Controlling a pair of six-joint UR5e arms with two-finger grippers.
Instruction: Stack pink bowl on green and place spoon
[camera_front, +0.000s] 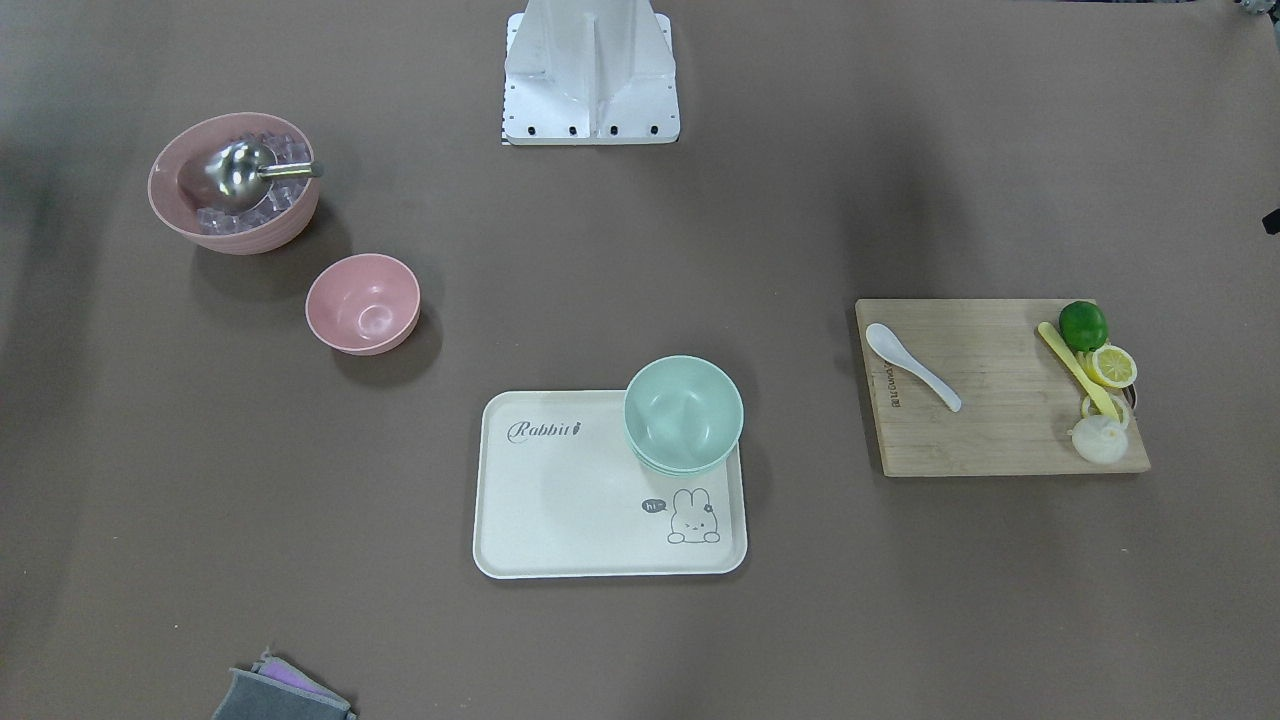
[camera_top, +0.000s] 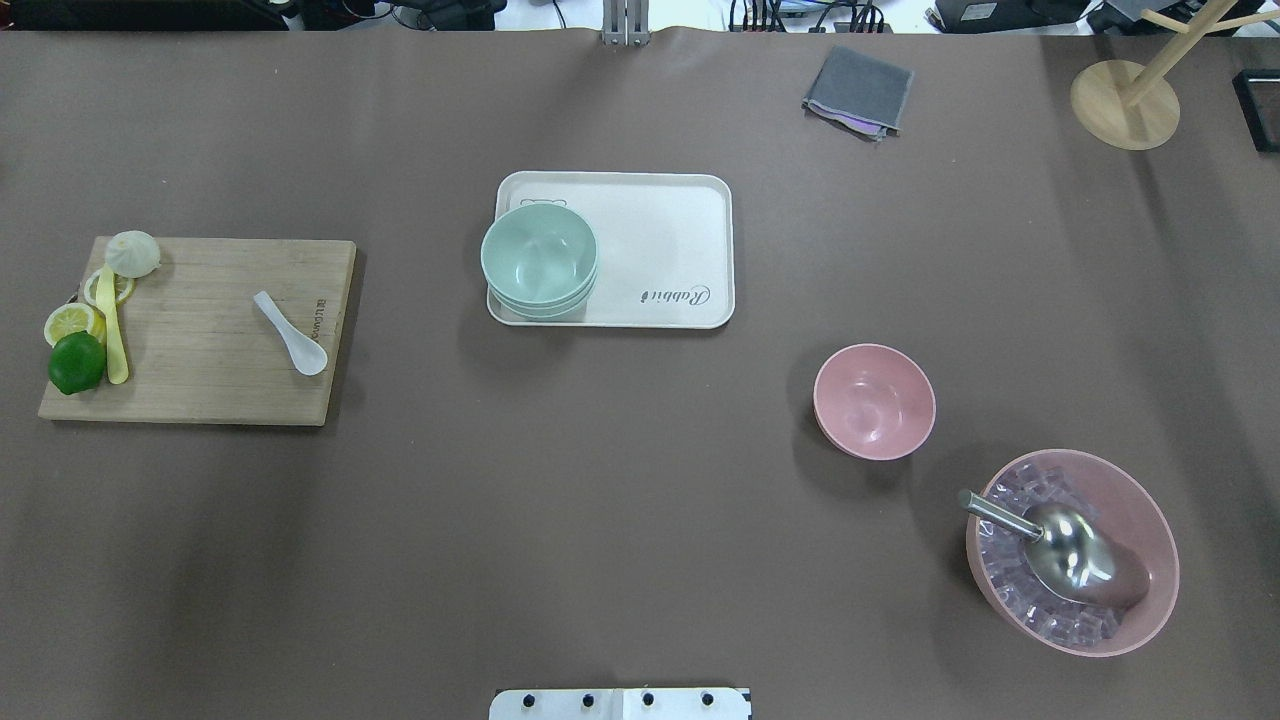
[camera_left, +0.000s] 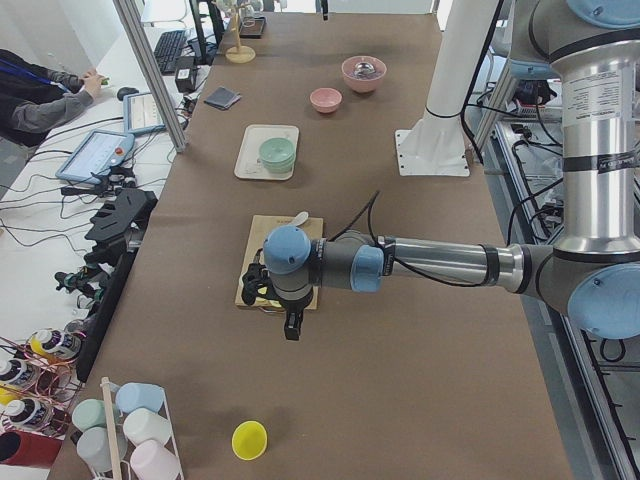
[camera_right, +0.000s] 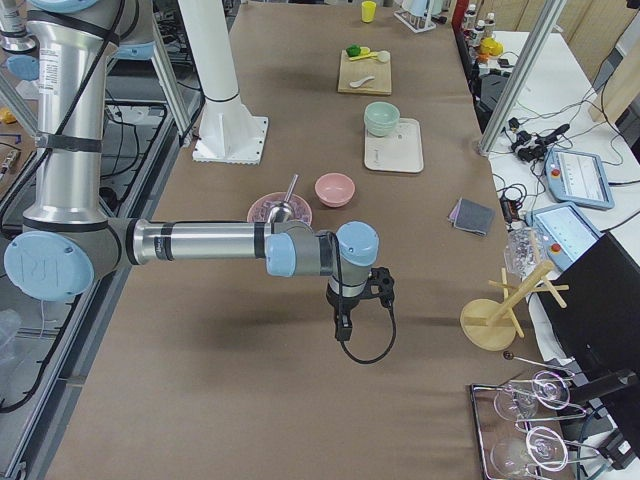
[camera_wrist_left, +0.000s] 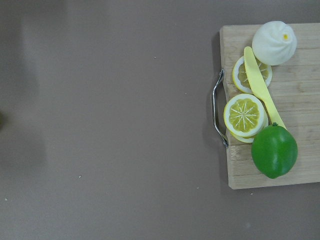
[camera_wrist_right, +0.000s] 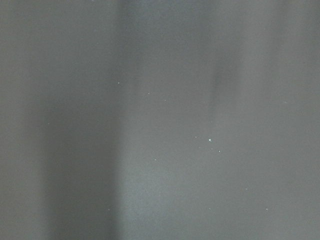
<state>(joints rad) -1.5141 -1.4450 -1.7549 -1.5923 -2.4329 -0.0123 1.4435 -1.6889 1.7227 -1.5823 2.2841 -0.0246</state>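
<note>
Sitting upright on the table, the pink bowl lies at 4 o'clock from the green bowl in the overhead view, well apart. The green bowl rests on the tray, at its 8 o'clock corner. The spoon lies on the board, at 9 o'clock of the tray. The left gripper hangs above the board's end, the right gripper over the table; finger state of either cannot be told

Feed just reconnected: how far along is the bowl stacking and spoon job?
Nothing looks done. The small pink bowl sits apart from the mint-green bowls on the cream tray. The white spoon lies on the wooden cutting board. Nothing in hand: left gripper and right gripper hover clear of all three. Stacking and spoon placement both remain.
</note>
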